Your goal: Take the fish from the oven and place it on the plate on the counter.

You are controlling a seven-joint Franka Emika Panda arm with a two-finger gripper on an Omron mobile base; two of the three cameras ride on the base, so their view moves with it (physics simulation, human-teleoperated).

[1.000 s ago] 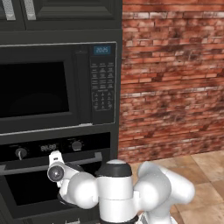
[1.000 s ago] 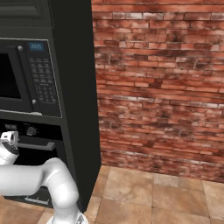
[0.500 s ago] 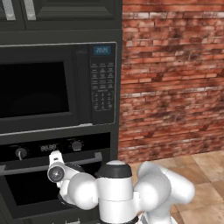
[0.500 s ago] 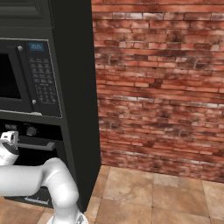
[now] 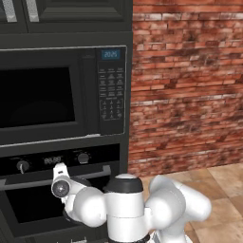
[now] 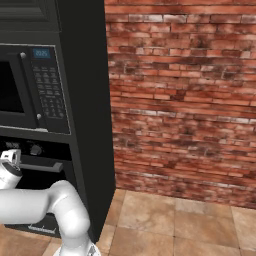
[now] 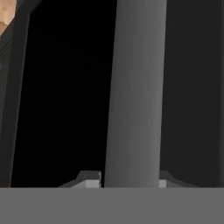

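Oven (image 5: 57,190): black built-in unit, set low in a tall dark cabinet column, directly beneath the microwave (image 5: 61,92). Its door is shut. Control strip along the top carries two round knobs, one at left (image 5: 22,165) and one at right (image 5: 83,157), with a small digital display (image 5: 52,160) between them. Below the strip runs a horizontal grey bar handle (image 5: 28,180), spanning most of the door width. The door glass is dark — nothing of the interior can be made out through it.

Handle, hand view: a smooth grey bar (image 7: 135,92) running the height of the picture, seen against the black door.

Claw (image 7: 127,181): at the oven handle, with a light finger tip (image 7: 89,180) showing on each side of the bar at the bottom of the hand view. The bar sits between the fingers; whether they press on it or merely straddle it cannot be told.

Arm: white, reaching from the base toward the middle of the handle; the wrist with its round camera lens (image 5: 60,188) lies in front of the bar in the left base view, and the hand end (image 6: 10,167) appears at the left edge of the right base view, by the handle.

Microwave: black, keypad (image 5: 111,95) and blue-lit display at its right side.

Surroundings: red brick wall (image 6: 185,100) right of the cabinet column; tan tiled floor (image 6: 175,225) below it.
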